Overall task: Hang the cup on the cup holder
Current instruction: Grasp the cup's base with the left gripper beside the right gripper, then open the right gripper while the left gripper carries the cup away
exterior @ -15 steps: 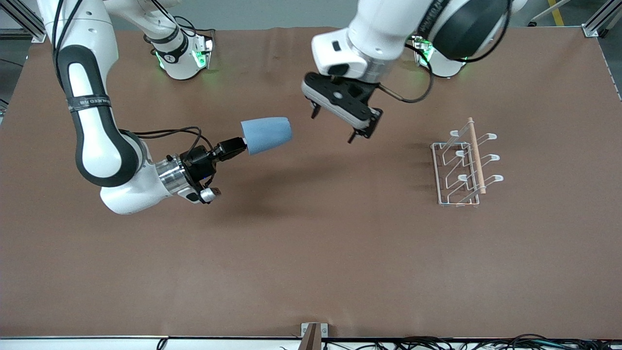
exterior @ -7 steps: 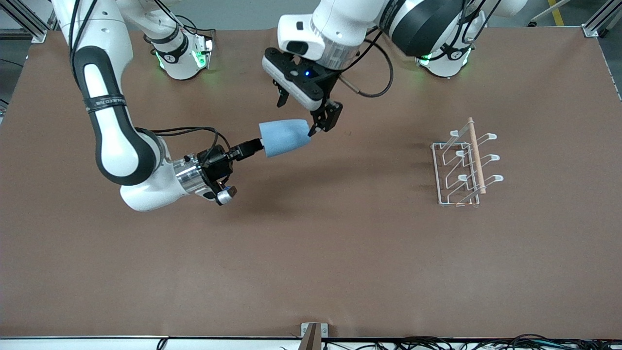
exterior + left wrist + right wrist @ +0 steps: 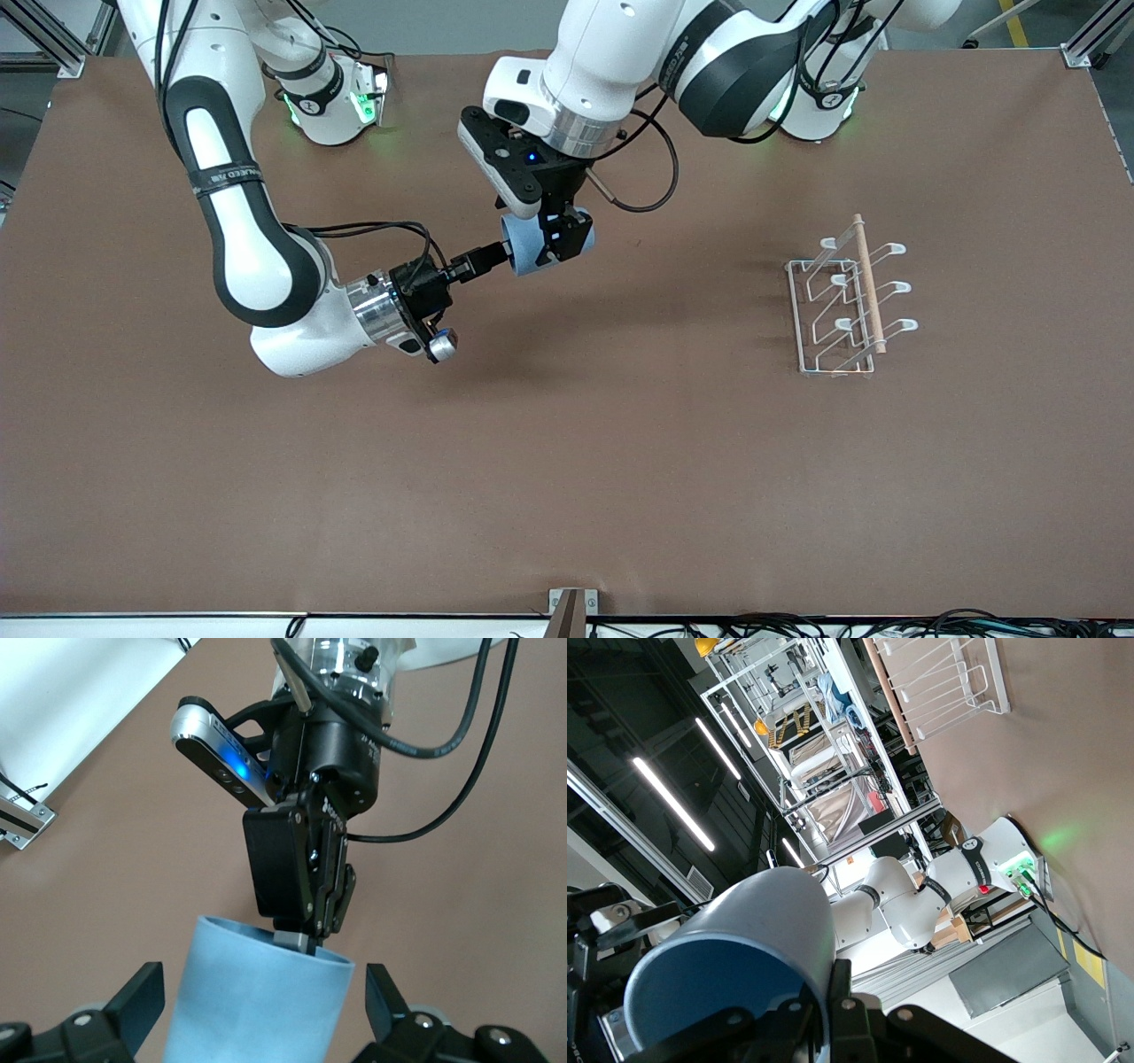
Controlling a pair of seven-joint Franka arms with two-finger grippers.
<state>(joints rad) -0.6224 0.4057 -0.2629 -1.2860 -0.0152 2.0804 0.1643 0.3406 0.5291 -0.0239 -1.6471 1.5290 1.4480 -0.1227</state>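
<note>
The left claw (image 3: 542, 229) covers much of the small light blue tapered cup (image 3: 529, 257); the cup's narrower end is cut off in the left wrist view.

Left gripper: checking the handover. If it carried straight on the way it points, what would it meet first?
Probably the cup, already between the left gripper's open jaws; the right gripper holds the cup's other end.

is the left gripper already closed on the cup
No, the left gripper has its fingers spread apart on either side of the cup.
</note>
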